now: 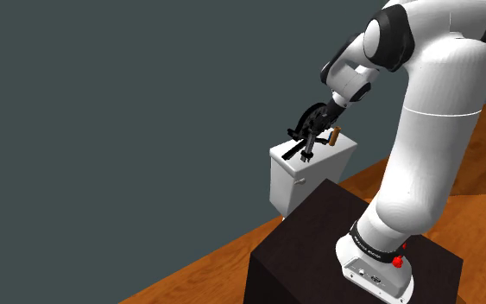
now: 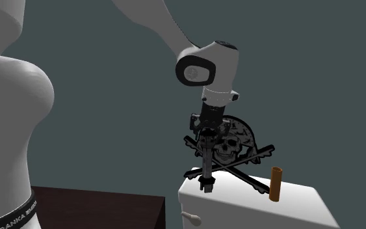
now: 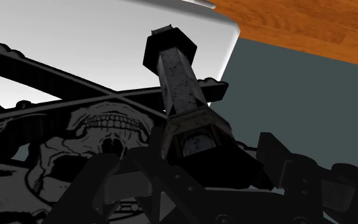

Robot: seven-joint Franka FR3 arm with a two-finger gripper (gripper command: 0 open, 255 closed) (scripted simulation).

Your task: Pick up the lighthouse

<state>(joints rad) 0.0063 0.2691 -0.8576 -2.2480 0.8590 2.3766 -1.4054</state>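
Dark lighthouse (image 3: 180, 89) juts over skull-and-crossbones plaque (image 3: 95, 137), white lid (image 3: 75, 32); wood floor (image 3: 311, 22) beyond.

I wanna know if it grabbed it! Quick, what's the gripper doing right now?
Gripper: closed, holding the lighthouse.

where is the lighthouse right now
In the second exterior view the dark lighthouse is clasped in the gripper over the toilet tank, left of the brown cylinder.
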